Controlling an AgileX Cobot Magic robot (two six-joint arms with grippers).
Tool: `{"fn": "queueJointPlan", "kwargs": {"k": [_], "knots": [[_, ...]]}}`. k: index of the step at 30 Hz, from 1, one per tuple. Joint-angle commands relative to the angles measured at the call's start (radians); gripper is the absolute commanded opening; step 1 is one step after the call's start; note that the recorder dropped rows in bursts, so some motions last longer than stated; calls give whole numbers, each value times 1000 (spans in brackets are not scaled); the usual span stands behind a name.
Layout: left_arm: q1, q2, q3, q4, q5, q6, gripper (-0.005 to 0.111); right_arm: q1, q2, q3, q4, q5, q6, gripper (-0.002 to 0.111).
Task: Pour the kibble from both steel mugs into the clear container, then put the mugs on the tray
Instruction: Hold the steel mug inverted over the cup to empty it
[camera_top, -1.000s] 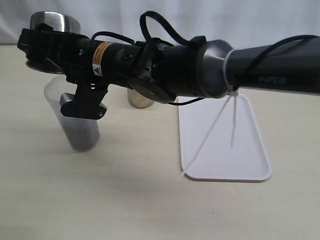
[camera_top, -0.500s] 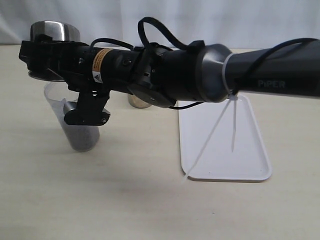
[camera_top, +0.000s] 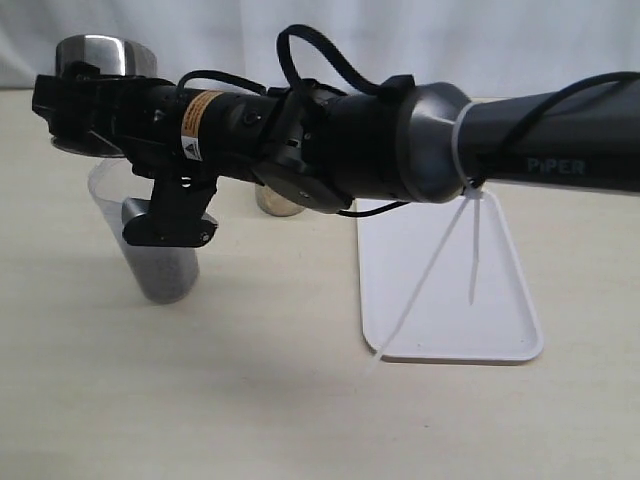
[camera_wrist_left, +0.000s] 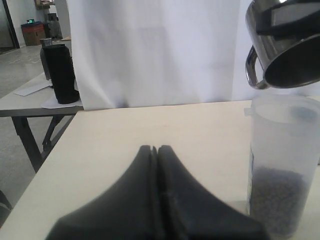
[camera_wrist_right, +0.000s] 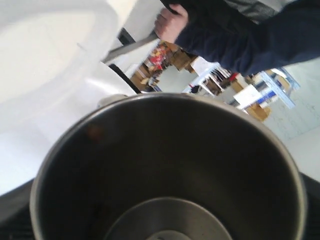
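My right gripper (camera_top: 72, 100) reaches across to the far left and is shut on a steel mug (camera_top: 100, 52), held tipped with its mouth over the clear container (camera_top: 110, 200). In the right wrist view that mug's inside (camera_wrist_right: 170, 165) looks bare, with no pellets showing. Brown kibble (camera_top: 165, 275) fills the container's lower part; the left wrist view also shows the kibble (camera_wrist_left: 277, 200) under the tilted mug (camera_wrist_left: 285, 45). A second steel mug (camera_top: 278, 203) stands behind the arm, mostly hidden. The white tray (camera_top: 450, 300) lies on the right. My left gripper (camera_wrist_left: 156, 148) is shut and holds nothing.
A white curtain hangs behind the beige table. The right arm's long black body (camera_top: 400, 150) spans the scene above the table. A person in a dark blue sleeve (camera_wrist_right: 240, 40) appears in the right wrist view. A black object (camera_wrist_left: 61, 72) sits on another table.
The right arm has barely moved with the mug, still over the container. The left gripper has not moved.
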Motion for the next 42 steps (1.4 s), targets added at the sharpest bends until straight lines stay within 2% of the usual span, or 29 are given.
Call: {"fn": "queueJointPlan", "kwargs": {"k": [1, 6, 9, 35, 38, 42], "knots": [[-1, -2, 3, -3, -8, -1, 0, 0, -16, -1, -12, 46, -12, 5], [-1, -2, 3, -3, -8, -1, 0, -2, -19, -1, 54, -29, -31, 5], [-1, -2, 3, -3, -8, -1, 0, 3, -16, -1, 11, 44, -33, 5], [-1, -2, 3, -3, -6, -1, 0, -8, -34, -1, 4, 74, -35, 5], [-1, -2, 3, -3, -6, -1, 0, -12, -34, -1, -33, 145, -35, 5], [-1, -2, 3, -3, -7, -1, 0, -25, -37, -1, 33, 24, -35, 5]]}}
